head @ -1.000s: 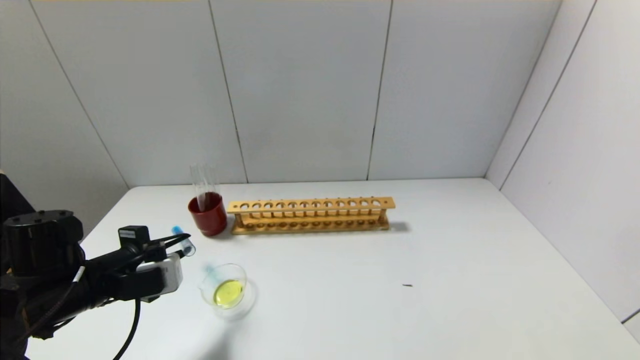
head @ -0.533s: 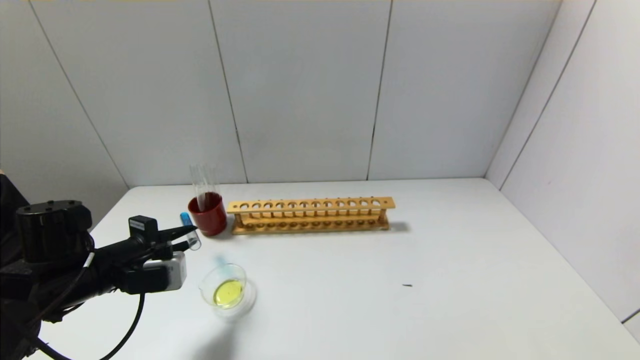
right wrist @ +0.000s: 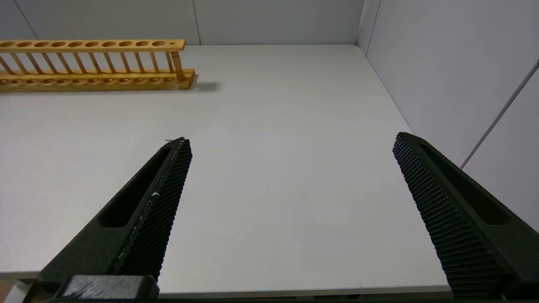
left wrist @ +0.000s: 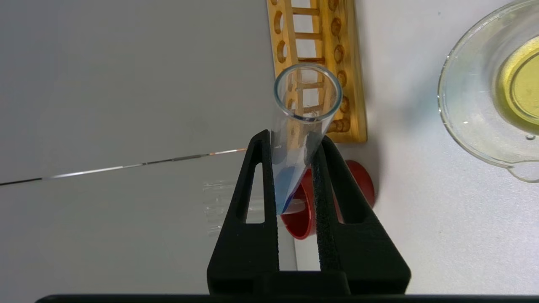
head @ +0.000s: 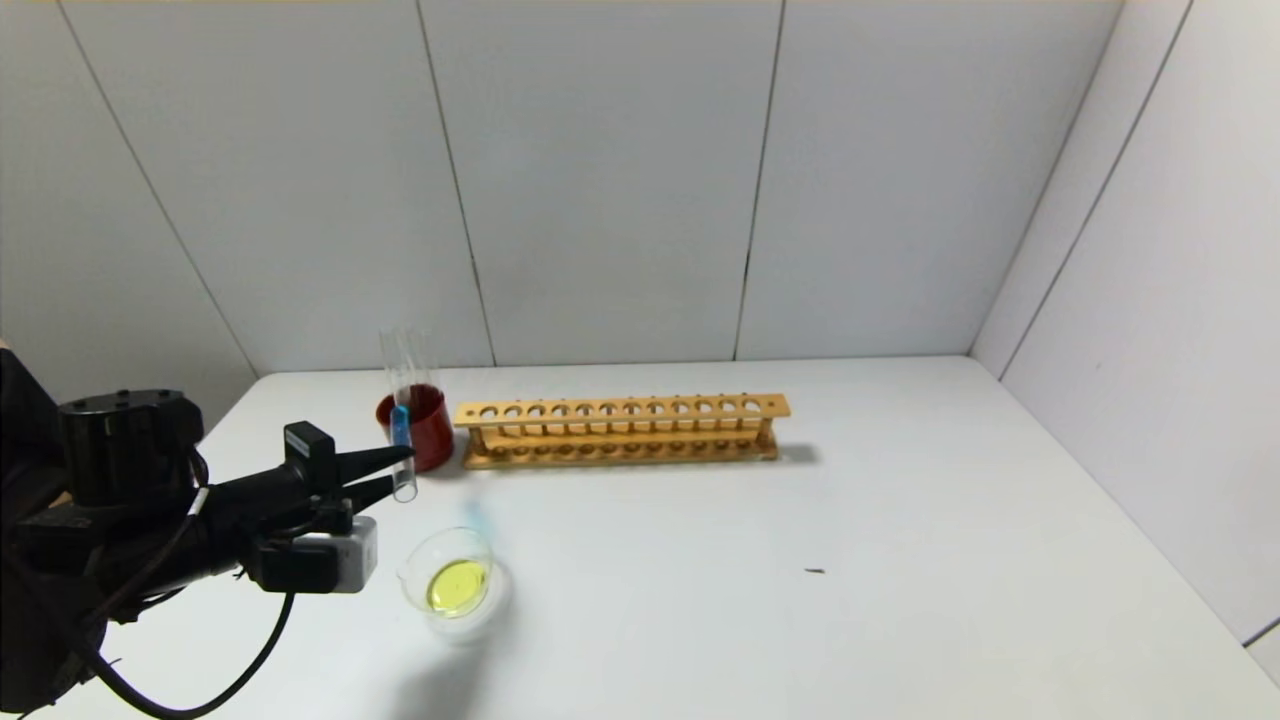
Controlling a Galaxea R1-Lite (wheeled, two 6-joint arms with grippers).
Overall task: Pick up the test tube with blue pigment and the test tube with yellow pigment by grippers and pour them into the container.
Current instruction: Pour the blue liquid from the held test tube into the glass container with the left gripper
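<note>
My left gripper (head: 405,468) is clamped on the test tube with blue pigment (head: 402,455), held above the table (head: 900,520) in front of the red cup (head: 425,432). The tube is tilted (blue liquid at its lower end, open mouth up). The container (head: 452,580) holds yellow liquid. My right gripper (right wrist: 290,145) is parked, jaws wide apart.
</note>
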